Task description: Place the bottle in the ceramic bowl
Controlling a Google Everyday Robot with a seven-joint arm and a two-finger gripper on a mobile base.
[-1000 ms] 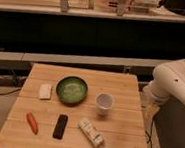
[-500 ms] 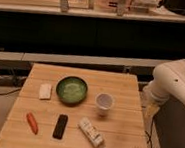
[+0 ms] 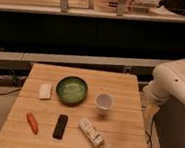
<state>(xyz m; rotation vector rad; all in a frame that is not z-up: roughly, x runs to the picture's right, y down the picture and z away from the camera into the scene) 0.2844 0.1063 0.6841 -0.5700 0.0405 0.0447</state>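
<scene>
Nothing has moved since the earlier frames: your gripper sits partly in view below the arm's wrist at right, open, while the bottle [image 3: 92,134] lies lower centre, down-left of that arm, cap pointing lower right, below the ceramic bowl [image 3: 71,90].

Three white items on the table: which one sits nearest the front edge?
The bottle, lying on its side. The cup stands further back; the block lies left of the bowl. Hand partly in view below the wrist, right.
</scene>
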